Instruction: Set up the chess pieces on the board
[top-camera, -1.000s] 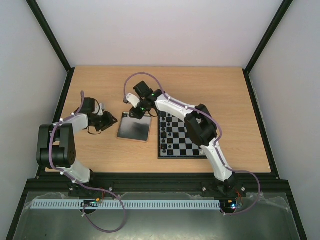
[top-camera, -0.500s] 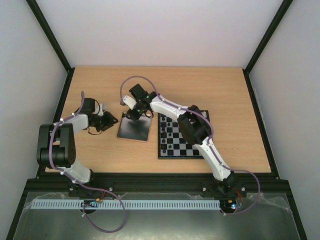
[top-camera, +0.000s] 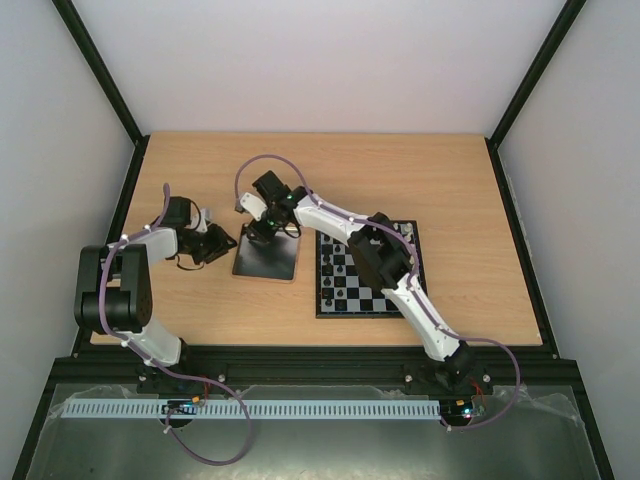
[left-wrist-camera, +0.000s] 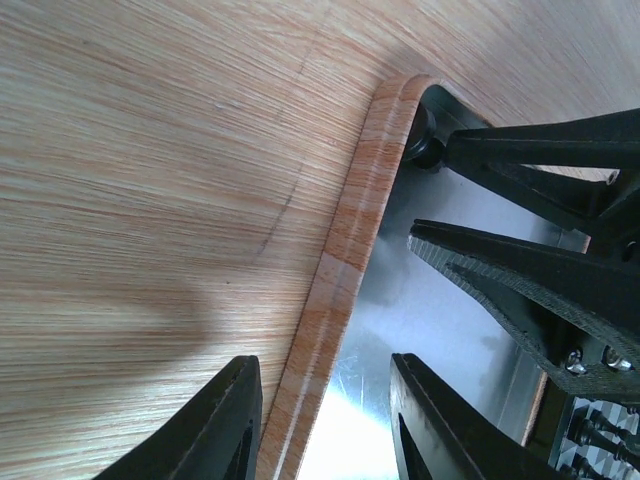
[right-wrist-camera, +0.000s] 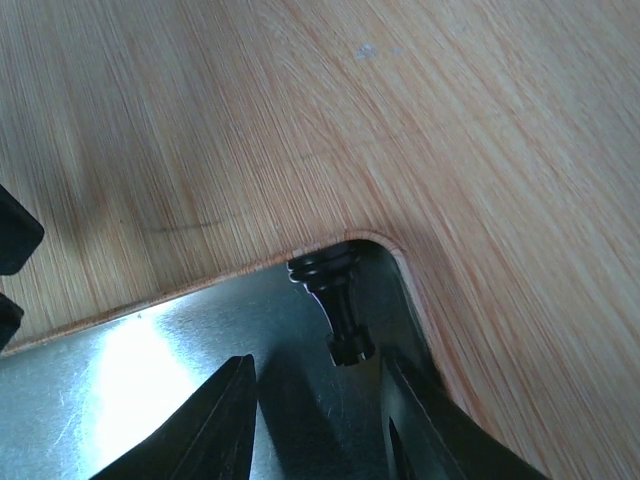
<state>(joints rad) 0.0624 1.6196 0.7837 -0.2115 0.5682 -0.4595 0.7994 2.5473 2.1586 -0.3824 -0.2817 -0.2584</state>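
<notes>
One black chess piece (right-wrist-camera: 338, 303) lies on its side in the far corner of the shiny metal tray (right-wrist-camera: 150, 370), its base against the rim. My right gripper (right-wrist-camera: 320, 425) hovers over it, open, fingertips just short of the piece and apart from it. The same piece (left-wrist-camera: 424, 142) shows in the left wrist view beside the right gripper's fingers (left-wrist-camera: 520, 275). My left gripper (left-wrist-camera: 325, 425) is open astride the tray's left rim (left-wrist-camera: 345, 250). The board (top-camera: 372, 302) lies right of the tray (top-camera: 266, 262) with several black pieces (top-camera: 340, 262) standing on it.
The right arm (top-camera: 385, 255) stretches across the board's far left corner to the tray. Black frame rails border the wooden table (top-camera: 440, 180).
My right gripper has moved left toward the tray's far left corner and its jaws have spread. The tray's surface now looks dark. The left arm has barely moved.
</notes>
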